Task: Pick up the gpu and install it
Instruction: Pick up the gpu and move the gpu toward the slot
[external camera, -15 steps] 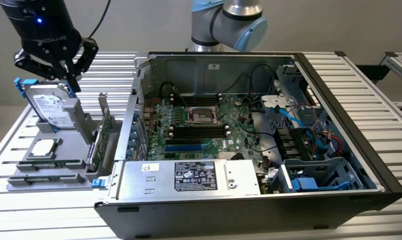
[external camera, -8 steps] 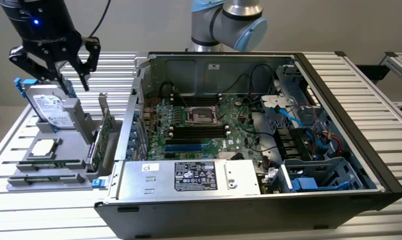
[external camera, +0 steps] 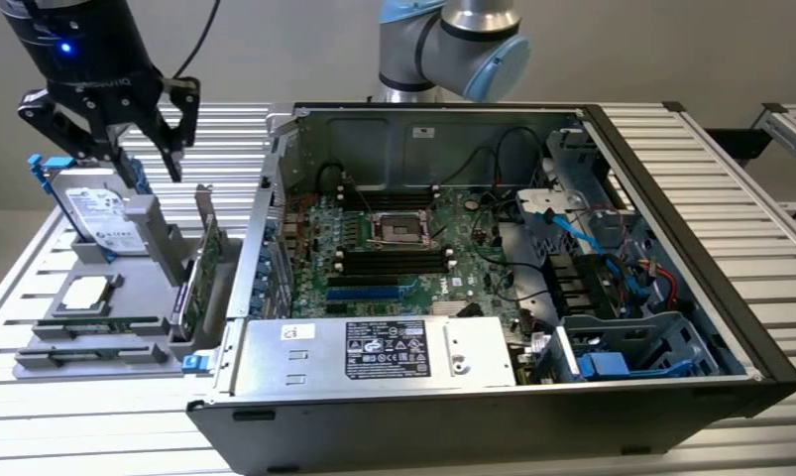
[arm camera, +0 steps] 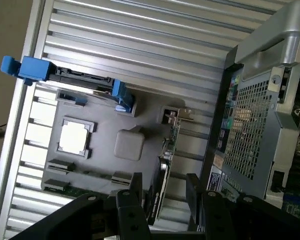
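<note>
My jaws are spread wide and hold nothing. The gripper (external camera: 120, 159) hangs in the air above the gray parts tray (external camera: 54, 352), clear of everything on it. In the exterior view I sit over the hard drive (external camera: 96, 213) with its blue rails. In the wrist view my two black fingers (arm camera: 136, 190) frame the gpu (external camera: 210, 260) well below them.

The gpu stands on its long edge in a slot at the tray's side, just beside the computer case (external camera: 715, 327). Its long axis runs alongside that case wall — thin edge up, silver bracket at the end farther from the exterior camera.

My wrist points straight down over the tray. A blue-and-gray joint of the arm (external camera: 451, 45) shows behind the case.
</note>
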`<state>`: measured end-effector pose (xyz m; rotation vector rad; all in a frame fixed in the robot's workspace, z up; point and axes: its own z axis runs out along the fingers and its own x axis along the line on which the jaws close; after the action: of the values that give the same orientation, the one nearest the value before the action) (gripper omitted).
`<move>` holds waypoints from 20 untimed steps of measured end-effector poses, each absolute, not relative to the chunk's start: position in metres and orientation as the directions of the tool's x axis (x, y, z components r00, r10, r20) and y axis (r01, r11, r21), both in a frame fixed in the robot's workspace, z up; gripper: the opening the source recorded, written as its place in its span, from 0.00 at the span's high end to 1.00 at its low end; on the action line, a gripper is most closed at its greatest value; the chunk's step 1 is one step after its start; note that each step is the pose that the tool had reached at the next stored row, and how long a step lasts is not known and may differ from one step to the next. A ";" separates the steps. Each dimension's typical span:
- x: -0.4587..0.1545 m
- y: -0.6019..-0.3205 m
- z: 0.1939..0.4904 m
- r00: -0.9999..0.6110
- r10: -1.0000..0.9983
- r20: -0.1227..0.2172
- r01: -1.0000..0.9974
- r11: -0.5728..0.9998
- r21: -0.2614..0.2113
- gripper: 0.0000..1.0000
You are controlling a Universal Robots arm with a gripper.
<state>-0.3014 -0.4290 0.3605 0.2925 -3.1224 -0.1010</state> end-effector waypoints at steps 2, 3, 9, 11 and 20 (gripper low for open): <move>-0.301 -0.429 0.359 -0.987 -0.158 -0.003 -0.158 0.985 0.064 0.52; -0.301 -0.429 0.359 -0.990 -0.144 -0.004 -0.144 0.988 0.064 0.52; -0.302 -0.435 0.353 -0.994 -0.110 -0.008 -0.110 0.992 0.062 0.52; -0.302 -0.436 0.351 -0.996 -0.093 -0.009 -0.093 0.994 0.062 0.52; -0.303 -0.441 0.339 -1.000 -0.006 -0.016 -0.007 0.998 0.062 0.52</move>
<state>-0.3025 -0.4407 0.3388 0.0098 -3.1559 -0.0974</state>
